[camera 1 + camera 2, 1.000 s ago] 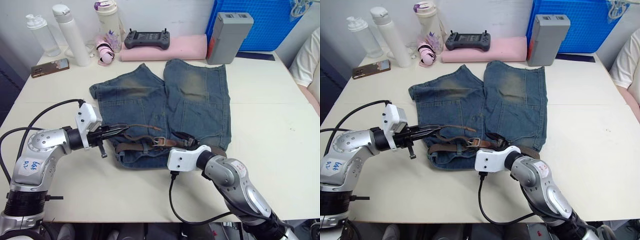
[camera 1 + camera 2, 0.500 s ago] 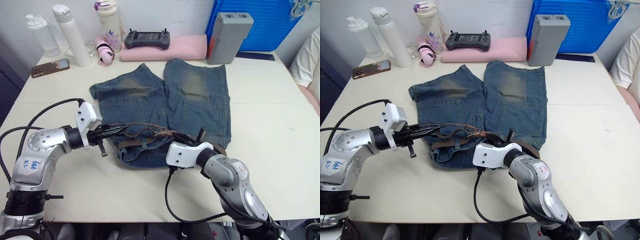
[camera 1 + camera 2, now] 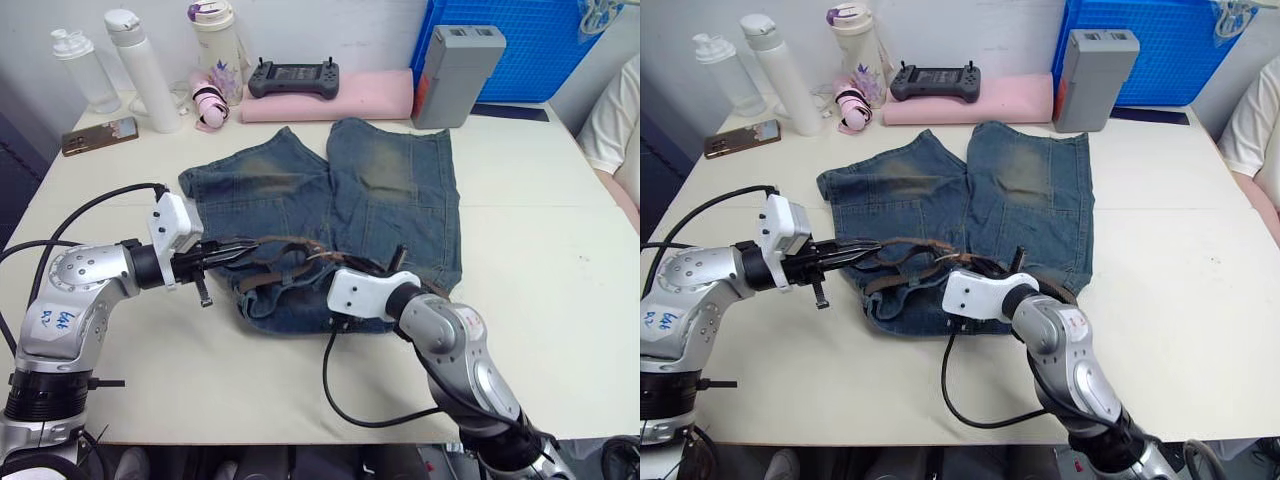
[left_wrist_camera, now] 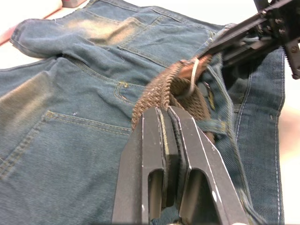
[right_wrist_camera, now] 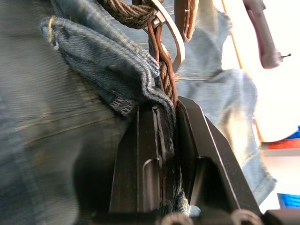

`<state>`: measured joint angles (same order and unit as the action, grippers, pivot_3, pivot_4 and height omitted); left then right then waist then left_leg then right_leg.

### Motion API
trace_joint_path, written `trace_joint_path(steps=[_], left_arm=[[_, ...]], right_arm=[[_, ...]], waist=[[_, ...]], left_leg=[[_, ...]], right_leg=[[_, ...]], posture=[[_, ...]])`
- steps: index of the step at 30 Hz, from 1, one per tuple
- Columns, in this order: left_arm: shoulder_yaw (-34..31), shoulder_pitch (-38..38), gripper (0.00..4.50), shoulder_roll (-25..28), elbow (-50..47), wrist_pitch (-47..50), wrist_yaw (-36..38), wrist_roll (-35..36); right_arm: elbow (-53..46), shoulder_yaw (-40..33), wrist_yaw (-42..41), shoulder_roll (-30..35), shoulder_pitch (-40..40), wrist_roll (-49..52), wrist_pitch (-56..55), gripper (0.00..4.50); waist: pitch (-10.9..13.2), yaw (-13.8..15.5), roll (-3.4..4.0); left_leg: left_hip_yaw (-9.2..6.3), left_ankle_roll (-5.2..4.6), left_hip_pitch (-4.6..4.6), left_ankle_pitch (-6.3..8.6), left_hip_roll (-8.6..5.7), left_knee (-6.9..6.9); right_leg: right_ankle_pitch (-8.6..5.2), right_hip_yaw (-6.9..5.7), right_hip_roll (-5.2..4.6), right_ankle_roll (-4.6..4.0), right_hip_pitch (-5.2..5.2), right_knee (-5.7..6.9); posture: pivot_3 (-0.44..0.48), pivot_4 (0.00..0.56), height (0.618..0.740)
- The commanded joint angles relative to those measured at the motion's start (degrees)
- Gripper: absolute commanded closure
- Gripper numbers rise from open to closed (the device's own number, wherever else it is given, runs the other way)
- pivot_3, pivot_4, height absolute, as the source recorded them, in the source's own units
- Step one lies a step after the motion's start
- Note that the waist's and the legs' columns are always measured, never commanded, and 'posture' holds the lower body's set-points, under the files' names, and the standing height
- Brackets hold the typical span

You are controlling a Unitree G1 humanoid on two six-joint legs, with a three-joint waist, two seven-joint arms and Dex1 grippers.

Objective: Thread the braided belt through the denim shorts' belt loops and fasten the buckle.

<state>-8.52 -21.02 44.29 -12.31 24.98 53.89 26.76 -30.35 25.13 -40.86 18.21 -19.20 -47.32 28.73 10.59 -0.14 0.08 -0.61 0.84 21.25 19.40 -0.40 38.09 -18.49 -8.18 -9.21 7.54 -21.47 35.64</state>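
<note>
The denim shorts lie flat on the table, waistband toward me and bunched up in its middle. The braided belt rises off the waistband and stretches between my two grippers. My left gripper is at the waistband's left end, shut on the belt, which arches away from its tips. The silver buckle hangs on the belt just beyond. My right gripper, with its white wrist housing at the waistband's middle, is shut on a belt strand together with a fold of denim, right under the buckle.
Along the table's far edge stand three bottles, a phone, pink earphones, a black controller on a pink pad, a grey box and a blue crate. A person's sleeve shows at the right edge.
My right gripper has shut on the belt and denim and shifted left. The belt has lifted off the waistband, which has bunched up. The left gripper moved slightly farther away.
</note>
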Motion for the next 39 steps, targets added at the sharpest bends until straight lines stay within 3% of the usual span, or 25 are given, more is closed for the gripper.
trace_joint_path(steps=[1, 14, 25, 39], left_arm=[[-1.22, -0.51, 4.5, 1.31, 0.05, -0.8, 0.51, -0.15], [-2.02, -1.0, 4.5, 3.31, 1.41, -1.36, 1.54, -0.24], [-0.65, -1.63, 4.5, 7.27, 1.56, -4.36, 6.6, -1.3], [5.94, -8.99, 4.5, 8.5, 11.56, -15.96, 16.26, -8.6]], right_arm=[[-0.15, -1.71, 2.45, -0.34, -1.3, -1.04, -0.73, 4.49], [3.16, 1.67, 3.17, 7.28, -4.76, -3.06, -13.73, 4.49], [6.44, 0.81, 3.34, 7.3, -6.38, -2.66, -18.02, 4.49], [6.23, 0.22, 3.0, 7.18, -5.82, -2.29, -20.96, 4.49]], waist=[[0.0, 0.01, 0.0], [-0.01, -0.08, -0.01], [-0.01, -0.12, -0.03], [-0.02, -0.14, -0.03]], left_leg=[[0.0, 0.0, 0.0, 0.0, -0.01, 0.0], [0.05, 0.0, 0.0, 0.0, -0.02, 0.01], [0.15, 0.0, -0.02, 0.0, 0.03, 0.01], [0.24, -0.01, -0.03, 0.0, 0.06, 0.01]], right_leg=[[0.0, 0.01, 0.0, 0.0, 0.0, 0.0], [0.0, 0.1, 0.0, 0.0, -0.04, 0.02], [-0.01, 0.19, 0.05, -0.01, -0.07, 0.03], [-0.01, 0.25, 0.1, -0.01, -0.11, 0.03]], posture=[[0.0, 0.15, 0.714], [0.0, 0.15, 0.714], [0.0, 0.15, 0.714], [0.0, 0.15, 0.714]])
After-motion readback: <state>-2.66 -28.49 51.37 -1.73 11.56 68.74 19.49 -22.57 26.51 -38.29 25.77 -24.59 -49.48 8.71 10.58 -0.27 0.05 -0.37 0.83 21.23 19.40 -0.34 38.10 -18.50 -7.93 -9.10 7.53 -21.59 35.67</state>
